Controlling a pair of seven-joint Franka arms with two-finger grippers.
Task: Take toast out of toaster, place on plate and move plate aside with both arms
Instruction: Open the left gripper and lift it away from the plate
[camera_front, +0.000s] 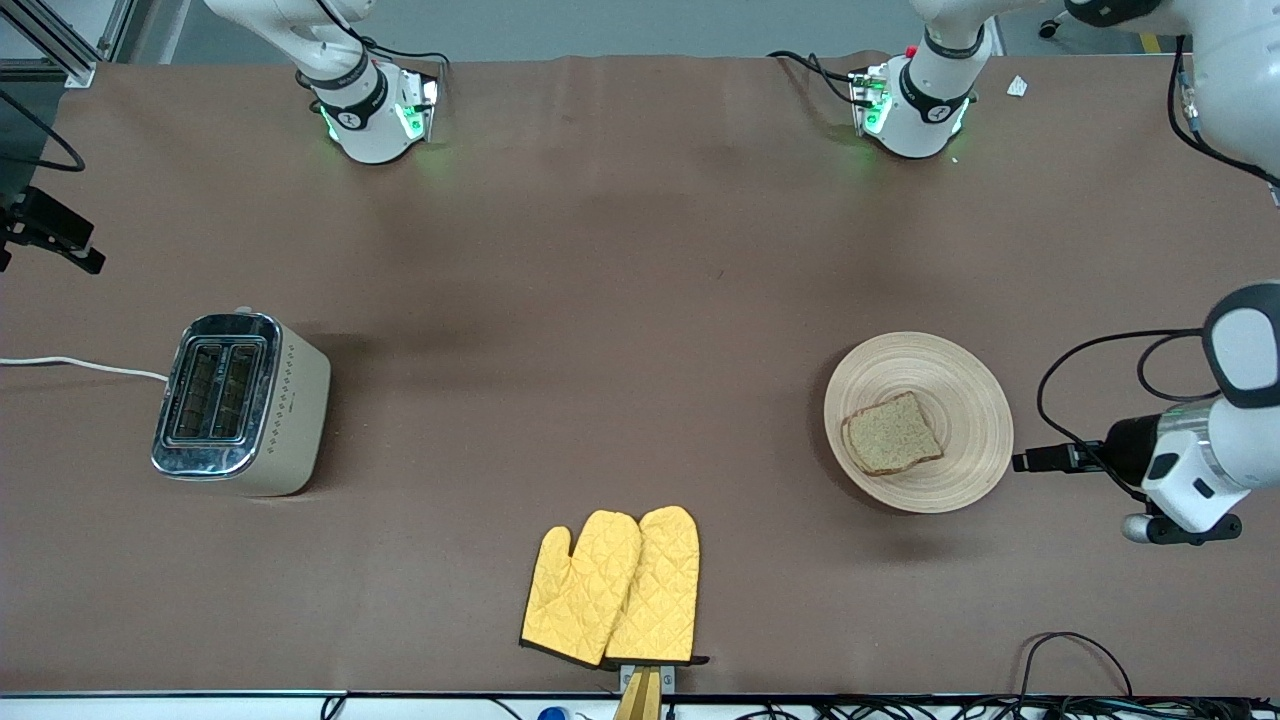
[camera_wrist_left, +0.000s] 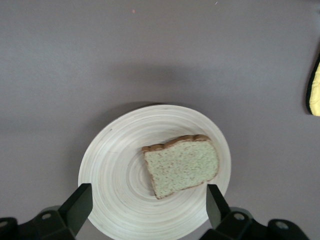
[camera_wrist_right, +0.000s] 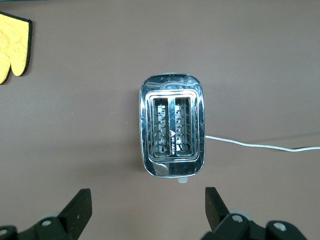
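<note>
Toast (camera_wrist_left: 182, 166) on plate (camera_wrist_left: 115, 170), toaster (camera_wrist_right: 171, 125) slots empty.
Left tool (camera_wrist_left: 146, 206) fingers apart above plate rim, gripping nothing; right tool (camera_wrist_right: 145, 207) fingers apart above toaster; removal and placing seemingly done.

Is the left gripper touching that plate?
Apart. The left wrist view shows the left gripper open, fingers hanging over the plate rim, not gripping it.
</note>
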